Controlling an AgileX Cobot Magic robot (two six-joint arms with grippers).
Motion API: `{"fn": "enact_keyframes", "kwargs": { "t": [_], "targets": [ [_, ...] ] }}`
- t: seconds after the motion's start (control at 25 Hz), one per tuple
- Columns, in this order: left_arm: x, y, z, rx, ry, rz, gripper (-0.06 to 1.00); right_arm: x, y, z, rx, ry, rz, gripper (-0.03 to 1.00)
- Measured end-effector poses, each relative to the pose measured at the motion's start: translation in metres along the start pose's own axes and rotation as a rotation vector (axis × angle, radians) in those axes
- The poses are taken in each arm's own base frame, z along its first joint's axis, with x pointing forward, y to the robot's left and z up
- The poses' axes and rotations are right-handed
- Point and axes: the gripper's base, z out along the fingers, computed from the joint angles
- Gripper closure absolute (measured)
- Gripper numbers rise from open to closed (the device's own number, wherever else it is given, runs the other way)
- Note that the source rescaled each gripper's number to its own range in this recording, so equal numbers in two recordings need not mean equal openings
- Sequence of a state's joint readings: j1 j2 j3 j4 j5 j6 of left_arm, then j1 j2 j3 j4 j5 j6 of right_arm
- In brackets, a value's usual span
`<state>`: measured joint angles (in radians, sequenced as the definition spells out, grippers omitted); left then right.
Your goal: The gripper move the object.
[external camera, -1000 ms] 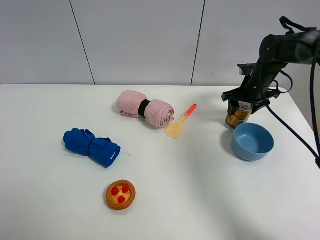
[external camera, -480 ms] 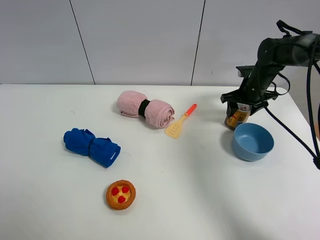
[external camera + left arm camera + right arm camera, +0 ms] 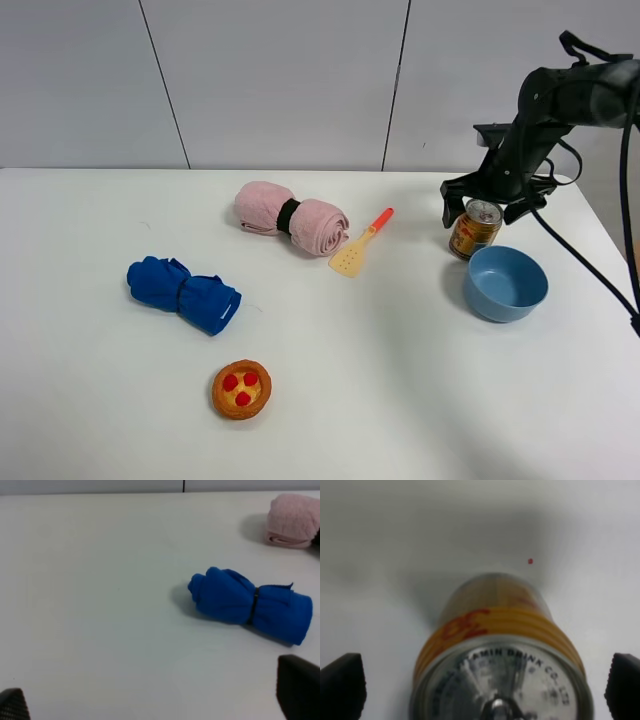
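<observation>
The golden-orange can (image 3: 475, 231) with red markings and a silver top stands upright on the white table, just left of the blue bowl's far rim. My right gripper (image 3: 489, 202) hovers right above it, open, with its jaws spread on either side of the can's top and not touching it. In the right wrist view the can (image 3: 495, 630) sits between the two dark fingertips (image 3: 341, 686), with gaps on both sides. My left gripper (image 3: 155, 700) is open and empty over the table, near the blue roll.
A blue bowl (image 3: 506, 283) stands right beside the can. An orange spatula (image 3: 361, 243), a pink rolled cloth (image 3: 291, 218), a blue rolled cloth (image 3: 183, 294) (image 3: 250, 604) and a small tart (image 3: 241, 389) lie to the left on the table (image 3: 400, 400).
My right gripper has let go of the can and risen a little above it. The can stands free in about the same spot. Nothing else moved.
</observation>
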<state>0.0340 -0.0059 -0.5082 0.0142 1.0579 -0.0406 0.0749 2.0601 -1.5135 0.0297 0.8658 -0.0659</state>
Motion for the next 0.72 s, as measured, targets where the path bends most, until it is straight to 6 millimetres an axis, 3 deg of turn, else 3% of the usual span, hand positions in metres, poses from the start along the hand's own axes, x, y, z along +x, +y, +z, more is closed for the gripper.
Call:
{"fn": "enact_keyframes", "kwargs": {
  "t": [0.04,0.08,0.2,0.36,0.4,0.48,0.52,0.68,0.72],
  "targets": [
    [0.0,0.0,0.0,0.0,0.0,0.0,-0.06,-0.001,0.003,-0.011,-0.002,-0.025,-0.006,0.06],
    [0.0,0.0,0.0,0.0,0.0,0.0,-0.06,-0.004,0.012,-0.037,-0.018,-0.09,-0.013,0.05],
    [0.0,0.0,0.0,0.0,0.0,0.0,-0.06,-0.004,0.032,-0.089,-0.051,-0.233,-0.034,0.05],
    [0.0,0.0,0.0,0.0,0.0,0.0,-0.06,0.009,0.056,-0.174,-0.095,-0.464,-0.066,0.05],
    [0.0,0.0,0.0,0.0,0.0,0.0,-0.06,0.009,0.056,-0.174,-0.095,-0.464,-0.066,0.05],
    [0.0,0.0,0.0,0.0,0.0,0.0,-0.06,0.034,0.06,-0.234,-0.12,-0.598,-0.062,0.04],
    [0.0,0.0,0.0,0.0,0.0,0.0,-0.06,0.045,0.059,-0.25,-0.124,-0.631,-0.061,0.04],
    [0.0,0.0,0.0,0.0,0.0,0.0,-0.06,0.097,0.052,-0.292,-0.121,-0.734,-0.054,0.04],
    [0.0,0.0,0.0,0.0,0.0,0.0,-0.06,0.097,0.052,-0.292,-0.121,-0.734,-0.054,0.04]
  ]
}}
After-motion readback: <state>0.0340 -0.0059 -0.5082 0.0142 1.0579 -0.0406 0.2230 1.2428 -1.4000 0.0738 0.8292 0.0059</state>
